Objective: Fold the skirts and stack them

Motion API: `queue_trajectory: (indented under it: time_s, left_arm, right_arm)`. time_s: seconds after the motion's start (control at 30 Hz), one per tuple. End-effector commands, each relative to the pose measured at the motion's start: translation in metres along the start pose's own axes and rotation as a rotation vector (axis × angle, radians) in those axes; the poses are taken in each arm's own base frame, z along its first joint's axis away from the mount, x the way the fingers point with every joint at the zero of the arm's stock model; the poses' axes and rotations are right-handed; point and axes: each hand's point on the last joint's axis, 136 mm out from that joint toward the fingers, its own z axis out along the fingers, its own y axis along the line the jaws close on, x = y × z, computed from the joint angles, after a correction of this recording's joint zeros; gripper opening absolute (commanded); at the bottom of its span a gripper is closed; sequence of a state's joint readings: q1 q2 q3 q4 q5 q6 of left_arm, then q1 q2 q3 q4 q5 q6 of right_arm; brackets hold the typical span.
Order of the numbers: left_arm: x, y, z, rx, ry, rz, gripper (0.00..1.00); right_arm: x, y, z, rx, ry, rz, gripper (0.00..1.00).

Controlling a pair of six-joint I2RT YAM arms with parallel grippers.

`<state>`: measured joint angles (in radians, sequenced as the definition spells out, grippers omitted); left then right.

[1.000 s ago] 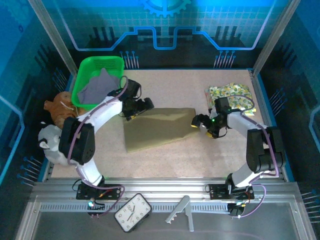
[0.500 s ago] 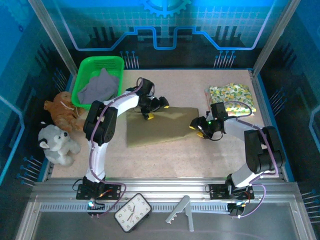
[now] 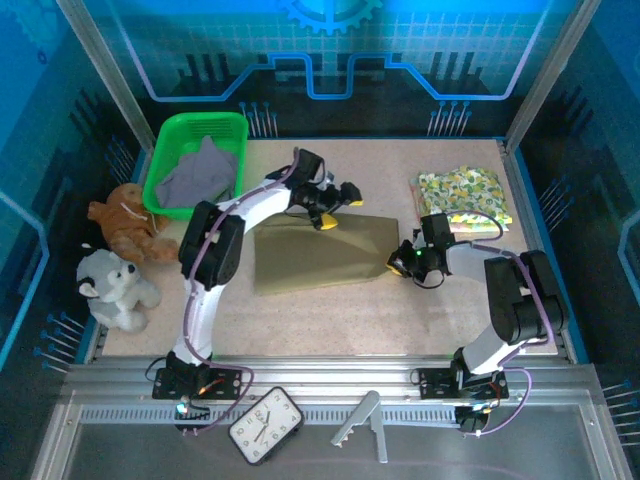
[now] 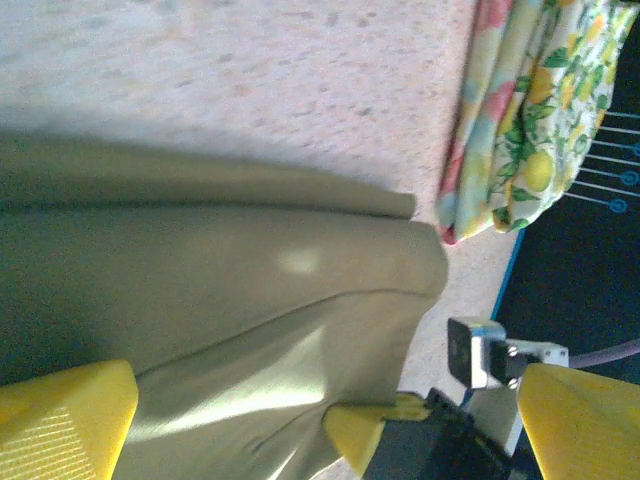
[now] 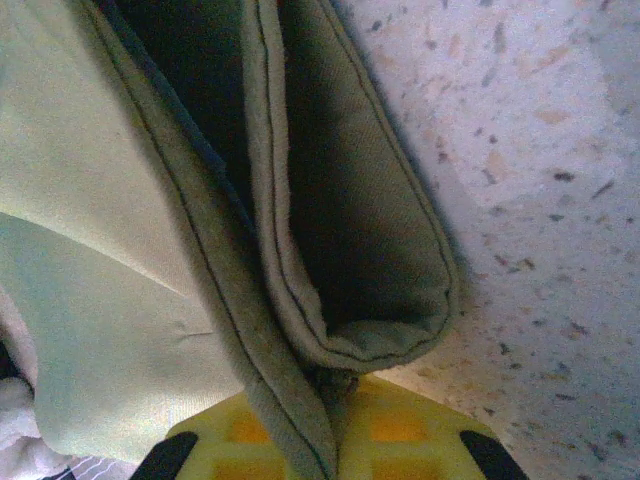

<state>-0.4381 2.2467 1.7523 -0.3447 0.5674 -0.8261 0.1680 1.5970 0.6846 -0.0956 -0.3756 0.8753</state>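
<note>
The olive-khaki skirt [image 3: 315, 255] lies flat mid-table, folded into layers. My right gripper [image 3: 399, 262] is shut on its right corner; in the right wrist view the stitched hem [image 5: 350, 250] runs down between the yellow fingers [image 5: 400, 430]. My left gripper [image 3: 338, 210] hovers open over the skirt's far edge, holding nothing. In the left wrist view the olive cloth [image 4: 220, 290] lies below it, with the right gripper's yellow finger [image 4: 375, 428] pinching the corner. The yellow-green floral skirt [image 3: 462, 192] lies on the patchwork skirt [image 4: 488, 110] at the right. A grey-lavender skirt [image 3: 198, 170] sits in the basket.
The green plastic basket [image 3: 170, 140] stands at the back left. A brown plush toy [image 3: 125, 220] and a white one [image 3: 115, 290] lie along the left edge. A clock [image 3: 265, 425] and a grey bracket [image 3: 360, 425] rest on the near rail.
The left arm has swung right along the olive skirt's far edge, still open. The right gripper has moved onto the skirt's right corner and shut on it.
</note>
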Motion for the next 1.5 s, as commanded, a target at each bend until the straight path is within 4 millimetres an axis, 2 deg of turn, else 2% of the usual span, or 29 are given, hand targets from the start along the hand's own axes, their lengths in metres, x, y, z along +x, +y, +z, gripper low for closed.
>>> queue_trajectory:
  time_s: [0.0, 0.07, 0.13, 0.23, 0.3, 0.43, 0.47, 0.57, 0.63, 0.7, 0.73, 0.83, 0.93, 1.0, 1.1, 1.17, 1.27, 1.47]
  left_arm:
    - [-0.006, 0.014, 0.032, 0.004, 0.049, -0.05, 0.99]
    - [-0.019, 0.024, 0.043, -0.019, 0.037, -0.058, 0.99]
    - [-0.033, 0.026, 0.048, -0.033, 0.01, -0.037, 0.99]
    - [-0.053, 0.018, 0.04, -0.047, -0.041, 0.022, 0.99]
    - [-0.057, 0.002, 0.024, -0.032, -0.056, 0.05, 0.99]
    - [-0.046, -0.033, -0.036, -0.052, -0.156, 0.161, 0.99]
    - [-0.042, -0.028, -0.049, -0.095, -0.188, 0.162, 0.99]
    - [-0.026, 0.009, -0.089, -0.287, -0.263, 0.121, 0.99]
    - [-0.01, 0.045, -0.111, -0.386, -0.283, 0.057, 0.99]
    - [0.005, 0.076, -0.13, -0.42, -0.298, -0.018, 0.99]
    - [0.011, 0.093, -0.14, -0.431, -0.311, -0.058, 0.99]
    - [0.03, 0.136, -0.159, -0.445, -0.328, -0.148, 0.97]
    - [0.048, 0.164, -0.161, -0.431, -0.292, -0.211, 0.87]
    - [0.055, 0.172, -0.157, -0.424, -0.269, -0.223, 0.8]
    - [0.061, 0.174, -0.146, -0.382, -0.233, -0.228, 0.72]
    - [0.059, 0.174, -0.141, -0.363, -0.225, -0.229, 0.67]
    - [0.058, 0.177, -0.138, -0.368, -0.219, -0.235, 0.52]
    - [0.059, 0.185, -0.136, -0.392, -0.207, -0.244, 0.28]
  right_arm:
    - [0.003, -0.017, -0.001, 0.067, -0.018, 0.015, 0.0]
    - [0.004, -0.021, 0.0, 0.077, -0.014, 0.017, 0.0]
    - [0.005, -0.022, 0.001, 0.073, -0.02, 0.022, 0.0]
    - [0.0, -0.02, -0.001, 0.064, -0.05, 0.024, 0.0]
    - [-0.007, -0.015, -0.006, 0.062, -0.082, 0.012, 0.0]
    - [-0.023, -0.002, -0.022, 0.071, -0.173, -0.04, 0.0]
    - [-0.026, 0.002, -0.027, 0.077, -0.196, -0.057, 0.0]
    - [-0.038, 0.025, -0.048, 0.098, -0.288, -0.159, 0.0]
    - [-0.042, 0.045, -0.066, 0.15, -0.359, -0.277, 0.0]
    - [-0.044, 0.065, -0.08, 0.208, -0.415, -0.411, 0.0]
    - [-0.046, 0.081, -0.088, 0.23, -0.448, -0.488, 0.0]
    - [-0.042, 0.114, -0.095, 0.301, -0.466, -0.692, 0.0]
    - [-0.027, 0.146, -0.08, 0.353, -0.407, -0.926, 0.0]
    - [-0.011, 0.162, -0.062, 0.4, -0.346, -1.092, 0.0]
    - [0.019, 0.176, -0.027, 0.464, -0.225, -1.323, 0.0]
    - [0.043, 0.178, -0.004, 0.483, -0.126, -1.45, 0.0]
    - [0.074, 0.174, 0.026, 0.522, 0.0, -1.595, 0.0]
    - [0.108, 0.167, 0.054, 0.542, 0.16, -1.657, 0.0]
